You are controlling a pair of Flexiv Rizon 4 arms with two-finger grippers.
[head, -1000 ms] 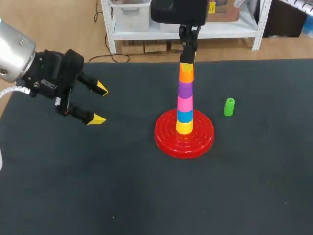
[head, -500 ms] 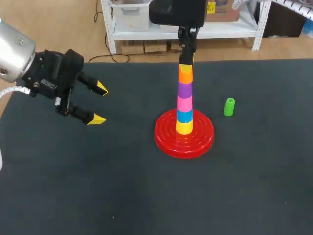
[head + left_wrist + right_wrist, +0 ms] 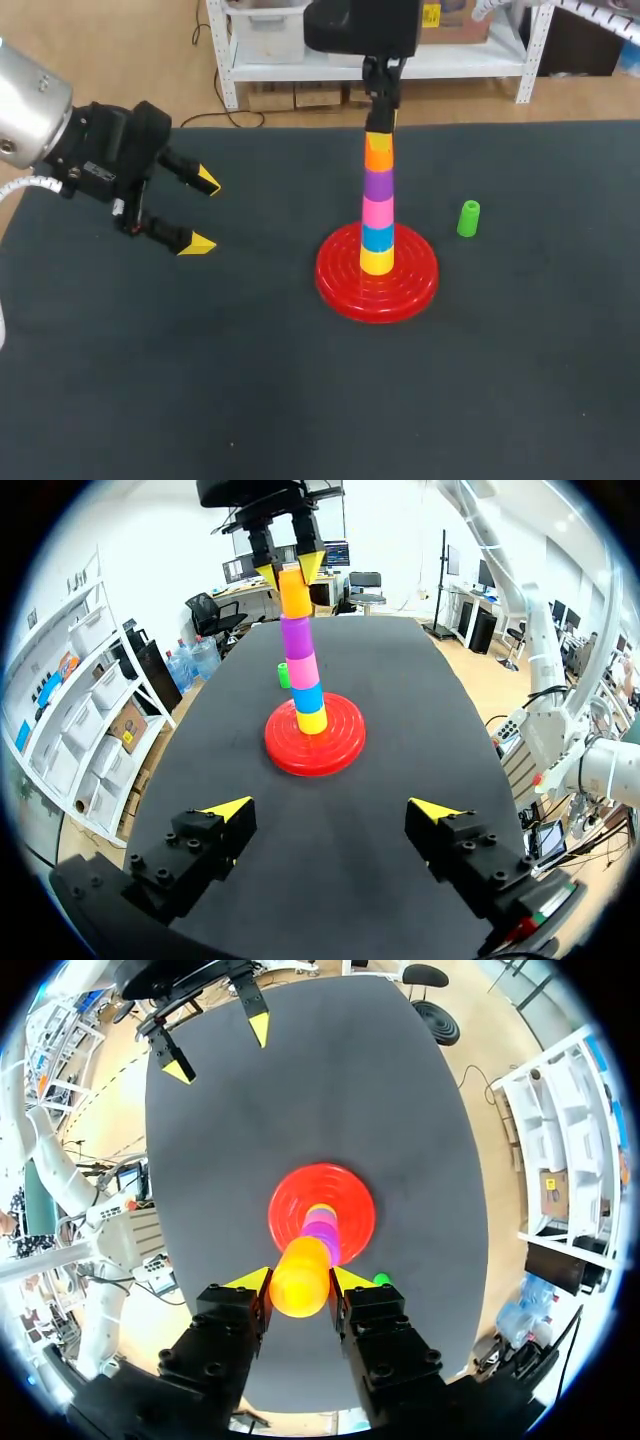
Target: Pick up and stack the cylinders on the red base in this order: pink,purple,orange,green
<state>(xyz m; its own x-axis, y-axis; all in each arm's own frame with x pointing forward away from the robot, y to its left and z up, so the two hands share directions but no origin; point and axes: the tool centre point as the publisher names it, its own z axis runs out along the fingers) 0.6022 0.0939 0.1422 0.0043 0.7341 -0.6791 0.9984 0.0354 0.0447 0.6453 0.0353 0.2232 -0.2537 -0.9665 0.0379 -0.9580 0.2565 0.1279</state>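
The red base (image 3: 343,282) stands mid-table and carries a post of cylinders: yellow (image 3: 377,261), blue (image 3: 377,237), pink (image 3: 377,212), purple (image 3: 378,183) and orange (image 3: 379,150) on top. My right gripper (image 3: 381,126) comes down from above and is shut on the orange cylinder (image 3: 298,1278), one yellow tip on each side. The green cylinder (image 3: 468,218) stands upright on the mat to the right of the base. My left gripper (image 3: 204,212) hovers open and empty at the left, facing the stack (image 3: 303,670) from a distance.
A black mat (image 3: 300,400) covers the whole table. Apart from the base and the green cylinder (image 3: 284,675), nothing else lies on it.
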